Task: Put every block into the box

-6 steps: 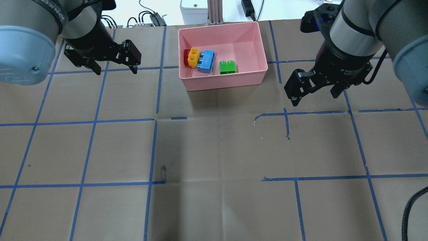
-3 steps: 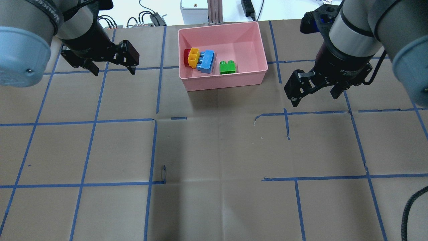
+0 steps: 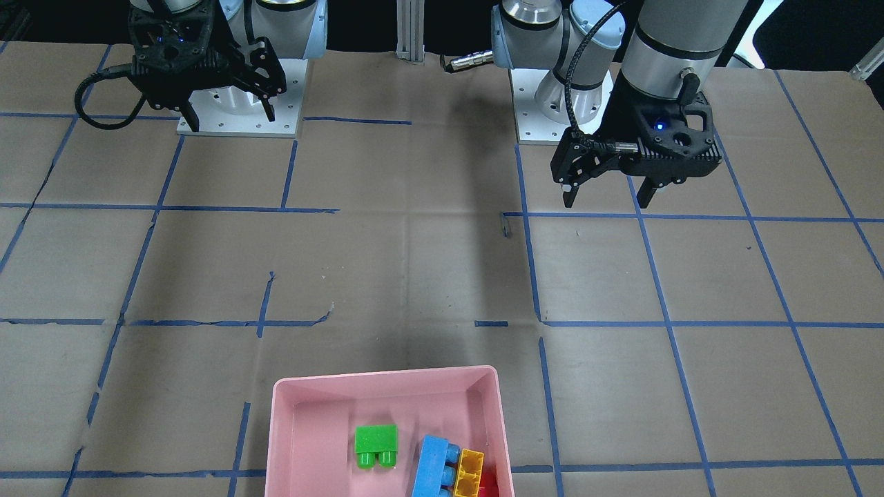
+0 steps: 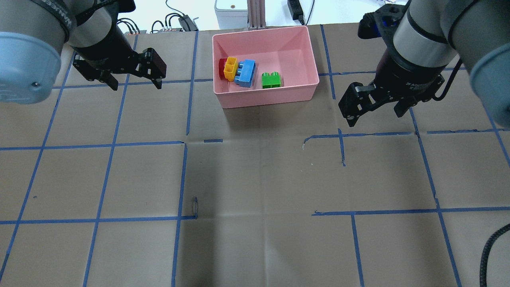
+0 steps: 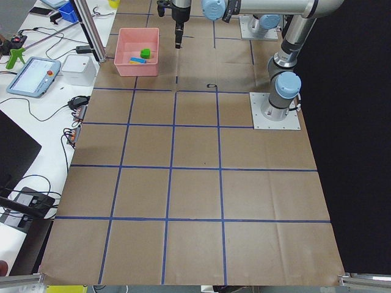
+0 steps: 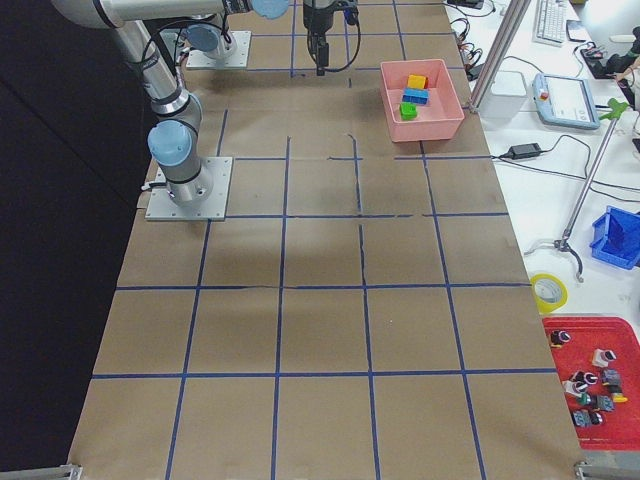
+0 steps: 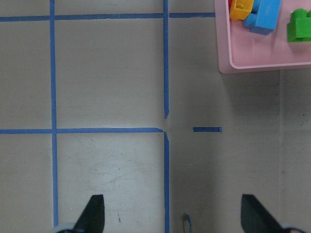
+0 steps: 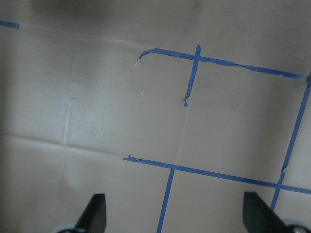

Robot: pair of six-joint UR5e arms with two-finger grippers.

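The pink box [image 4: 263, 99] stands at the table's far middle. Inside it lie all the blocks: red [image 4: 221, 67], yellow [image 4: 230, 68] and blue [image 4: 246, 73] bunched at its left, and green [image 4: 271, 80] apart to their right. The box [image 3: 276, 428] also shows in the front view. My left gripper [image 4: 136, 84] is open and empty, hovering left of the box. My right gripper [image 4: 375, 118] is open and empty, hovering right of the box and a little nearer. The left wrist view shows the box corner [image 7: 252, 65] with its blocks. The right wrist view shows only paper.
Brown paper with a blue tape grid covers the table. A white device [image 4: 229, 12] and cables lie beyond the far edge behind the box. A black cable [image 4: 488, 247] hangs at the near right.
My left gripper has drifted slightly to the left and nearer, still open. The right gripper and the blocks have not moved.
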